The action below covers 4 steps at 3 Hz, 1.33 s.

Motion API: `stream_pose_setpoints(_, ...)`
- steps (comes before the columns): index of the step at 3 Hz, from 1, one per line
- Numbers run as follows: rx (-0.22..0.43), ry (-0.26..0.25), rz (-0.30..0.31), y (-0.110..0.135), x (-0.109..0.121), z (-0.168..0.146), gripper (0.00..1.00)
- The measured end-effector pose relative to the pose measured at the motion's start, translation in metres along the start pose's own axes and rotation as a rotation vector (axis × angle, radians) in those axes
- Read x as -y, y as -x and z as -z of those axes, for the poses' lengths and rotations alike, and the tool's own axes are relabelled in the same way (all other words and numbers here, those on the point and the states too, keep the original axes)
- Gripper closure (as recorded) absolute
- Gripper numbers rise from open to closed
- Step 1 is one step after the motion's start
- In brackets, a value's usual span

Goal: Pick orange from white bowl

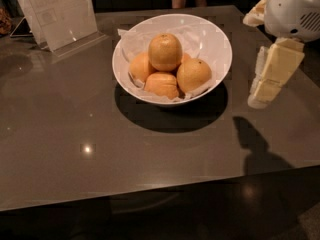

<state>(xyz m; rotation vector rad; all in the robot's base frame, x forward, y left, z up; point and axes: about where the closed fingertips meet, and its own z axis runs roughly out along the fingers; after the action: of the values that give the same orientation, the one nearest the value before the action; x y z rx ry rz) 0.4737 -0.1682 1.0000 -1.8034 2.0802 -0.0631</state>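
One upright orange (165, 51) tops white bowl (226, 59); end effector (261, 95) hangs right.

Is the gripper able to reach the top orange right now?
Probably yes: the orange sits uncovered atop the other fruit in the white bowl, and the gripper hangs just right of the bowl with nothing standing between them.

white bowl (224, 54): glossy | paper liner (200, 33): crinkled | orange (165, 51): dull, dimpled | table (75, 134): glossy | tool (262, 90): matt plastic, right of bowl
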Motion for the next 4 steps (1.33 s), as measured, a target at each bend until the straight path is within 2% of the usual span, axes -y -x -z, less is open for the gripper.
stream_pose_setpoints(2, 0.106, 0.032, 0.091, 0.062, 0.04, -0.014, 0.0)
stream_pose_setpoints(3, 0.129, 0.065, 0.128, 0.088, 0.052, -0.029, 0.0)
stream_pose_setpoints(4, 0.136, 0.054, 0.13, 0.091, 0.054, -0.029, 0.0)
